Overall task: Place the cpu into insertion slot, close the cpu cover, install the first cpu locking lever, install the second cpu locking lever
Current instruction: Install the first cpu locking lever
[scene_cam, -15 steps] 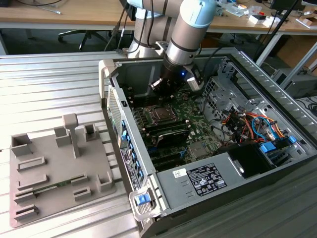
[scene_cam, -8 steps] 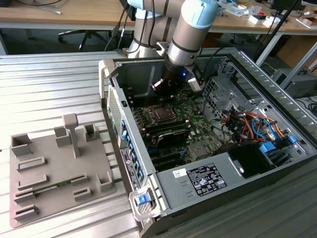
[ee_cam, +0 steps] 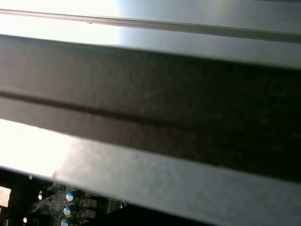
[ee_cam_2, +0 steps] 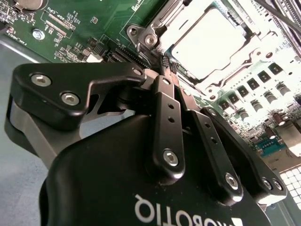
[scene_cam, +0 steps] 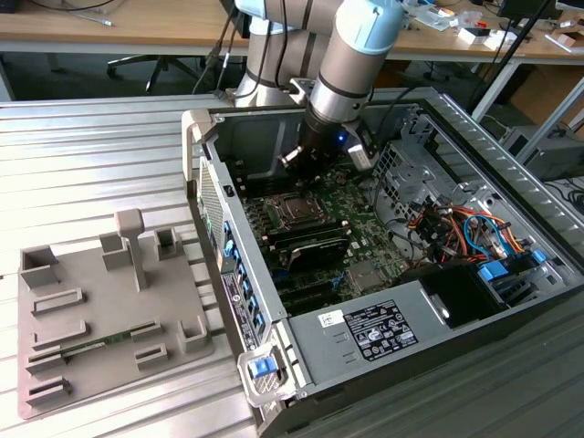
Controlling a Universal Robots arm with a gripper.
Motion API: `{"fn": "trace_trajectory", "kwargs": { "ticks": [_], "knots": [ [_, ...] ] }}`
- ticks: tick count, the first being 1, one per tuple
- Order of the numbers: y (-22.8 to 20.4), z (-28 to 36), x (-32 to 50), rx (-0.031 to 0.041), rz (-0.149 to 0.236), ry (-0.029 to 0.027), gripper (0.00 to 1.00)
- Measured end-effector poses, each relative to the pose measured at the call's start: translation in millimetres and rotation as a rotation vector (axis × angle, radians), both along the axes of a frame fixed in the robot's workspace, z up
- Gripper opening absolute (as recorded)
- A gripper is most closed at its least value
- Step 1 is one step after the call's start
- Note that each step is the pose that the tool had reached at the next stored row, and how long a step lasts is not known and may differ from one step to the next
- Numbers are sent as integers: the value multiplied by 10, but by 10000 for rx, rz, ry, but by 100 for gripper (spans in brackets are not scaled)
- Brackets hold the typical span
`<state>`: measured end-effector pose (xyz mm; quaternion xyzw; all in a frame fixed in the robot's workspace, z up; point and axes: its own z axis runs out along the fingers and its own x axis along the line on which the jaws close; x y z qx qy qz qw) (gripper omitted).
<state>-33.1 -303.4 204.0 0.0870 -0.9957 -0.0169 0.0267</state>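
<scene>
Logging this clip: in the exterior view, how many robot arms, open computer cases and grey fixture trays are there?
Robot arm: 1
Open computer case: 1
Grey fixture tray: 1
Total: 3

The black gripper (ee_cam_2: 168, 65) has its two fingers drawn together, their tips meeting just beside a corner of the cpu cover (ee_cam_2: 160, 21), near a corner screw (ee_cam_2: 149, 40). Beyond the tips, the silvery cpu (ee_cam_2: 211, 44) lies flat within the cover's metal frame. The green motherboard (ee_cam_2: 94, 23) surrounds the socket, and a row of small square components (ee_cam_2: 249, 92) runs alongside it.
</scene>
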Motion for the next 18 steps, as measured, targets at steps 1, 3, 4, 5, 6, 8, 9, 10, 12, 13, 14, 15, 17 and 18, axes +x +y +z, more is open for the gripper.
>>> {"fn": "trace_trajectory", "kwargs": {
  "ticks": [1, 3, 4, 5, 6, 8, 9, 10, 12, 13, 14, 15, 17, 18],
  "knots": [
    [-1, -2, 5, 0, 0, 0, 11],
    [-2, -5, 16, 2, 0, 0, 11],
    [-4, -7, 26, -2, 0, 1, 11],
    [-4, -8, 35, -5, 0, 1, 11],
    [-4, -10, 44, -8, -1, 0, 11],
    [-4, -13, 66, -16, -1, 1, 11],
    [-4, -15, 77, -19, 0, 2, 11],
    [-4, -17, 88, -21, 0, 3, 11],
    [-3, -22, 108, -31, 0, 10, 11],
    [-3, -26, 122, -42, -2, 17, 11],
    [-3, -27, 131, -46, -1, 20, 11],
    [-3, -27, 137, -46, 1, 21, 11],
    [14, -25, 143, -64, 1, 0, 11],
    [37, -27, 144, -57, 4, -7, 11]
  ]
}}
